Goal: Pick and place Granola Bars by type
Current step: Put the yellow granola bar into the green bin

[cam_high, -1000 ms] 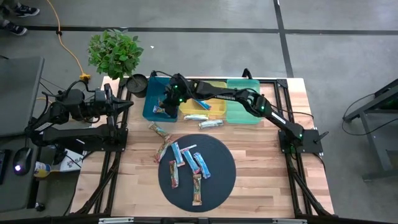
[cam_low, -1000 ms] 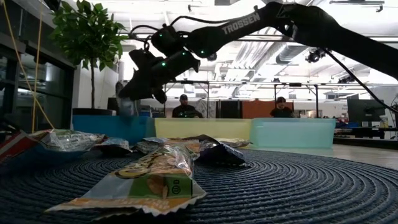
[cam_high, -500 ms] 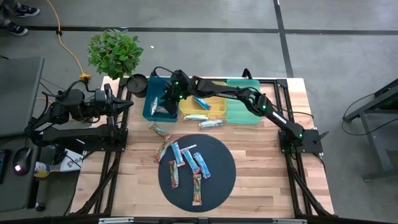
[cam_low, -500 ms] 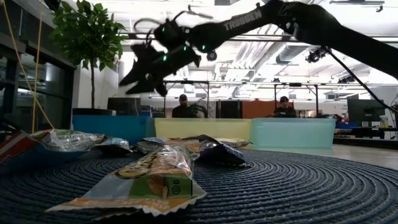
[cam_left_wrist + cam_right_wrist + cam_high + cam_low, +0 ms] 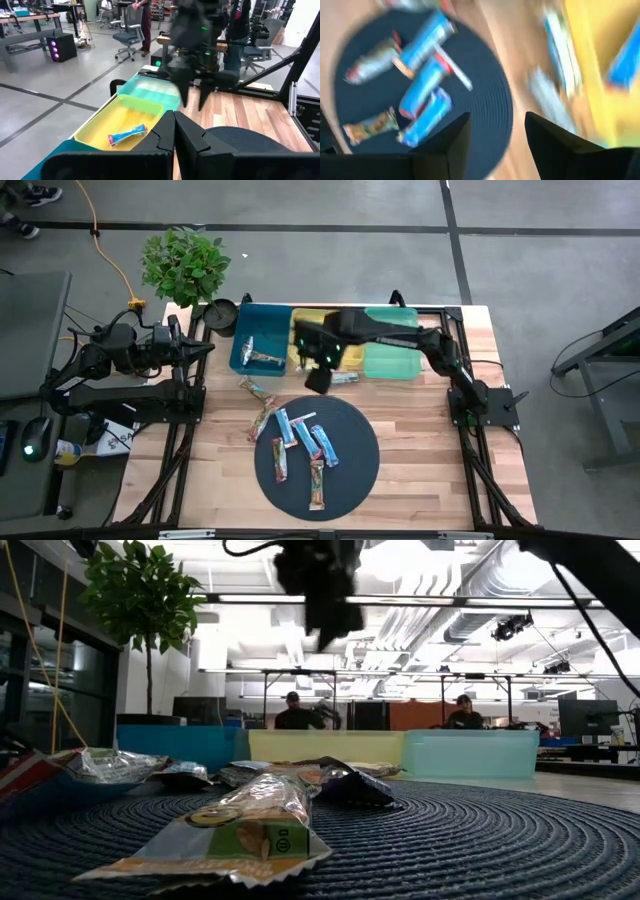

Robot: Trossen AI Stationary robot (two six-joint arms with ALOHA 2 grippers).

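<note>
Your right gripper (image 5: 316,377) has swung away from the blue bin (image 5: 262,320), where it hung a second ago, and now sits over the desk (image 5: 430,450) edge of the yellow bin (image 5: 318,316), jaws spread and carrying nothing. The bar (image 5: 262,357) it had now lies in the blue bin, and the other Granola Bars (image 5: 301,442) haven't budged on the round dark mat (image 5: 355,455) and the wood beside it. Your left gripper (image 5: 174,132) stays parked over the desk's left side, jaws pressed together on nothing.
</note>
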